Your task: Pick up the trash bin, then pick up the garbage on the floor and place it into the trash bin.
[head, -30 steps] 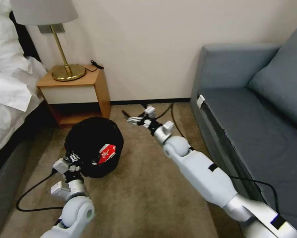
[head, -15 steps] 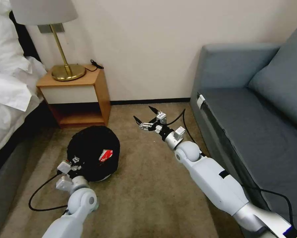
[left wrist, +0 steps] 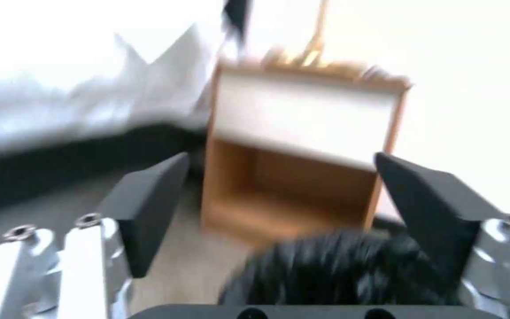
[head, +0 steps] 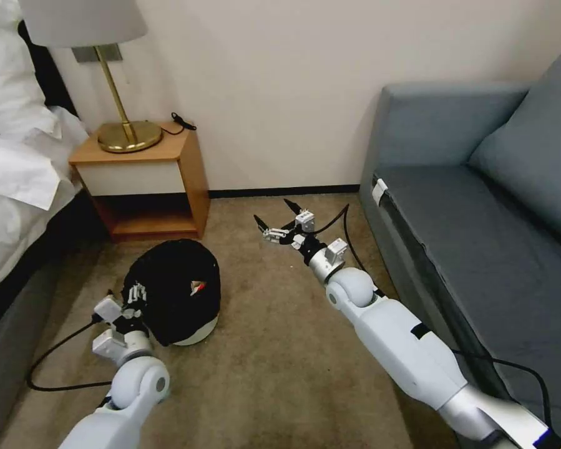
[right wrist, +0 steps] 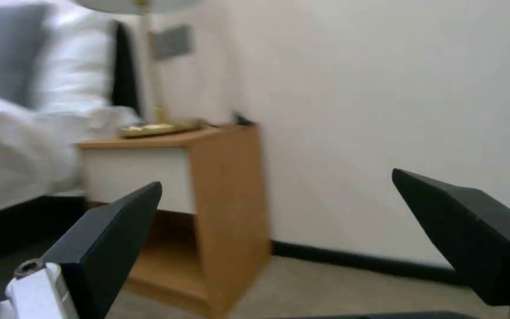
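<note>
Fingers of our left gripper (head: pixel 135 297) stand spread and pinch nothing; in the left wrist view both dark pads (left wrist: pixel 148 208) are wide apart, with the black bag's crinkled top low between them and no contact we can make out. Fingers of our right gripper (head: pixel 273 219) are spread too and bare, held above the carpet out in front of us.

Largest first: the trash bin (head: pixel 179 288) rests on the carpet (head: pixel 280 349), its whitish base showing on the side toward us and the black bag bulging over the mouth. It lies just ahead of the left gripper and slightly to its right, touching or nearly so; we cannot tell which. The right gripper is well apart from it, so we judge the left arm the nearer one for the pick. The bin looks upright, its mouth turned up, and we judge its axis to stand plumb rather than tilt.

Inside the mouth 1 small red-white carton (head: pixel 198 287) peeks from the bag.

Around it: a grey sofa (head: pixel 480 206) to our right, a wooden nightstand (head: pixel 144 178) with a brass lamp (head: pixel 121 128) just beyond the bin, a white-sheeted bed (head: pixel 18 181) to our left, and 1 black cable (head: pixel 55 362) looping over the carpet near the left arm
</note>
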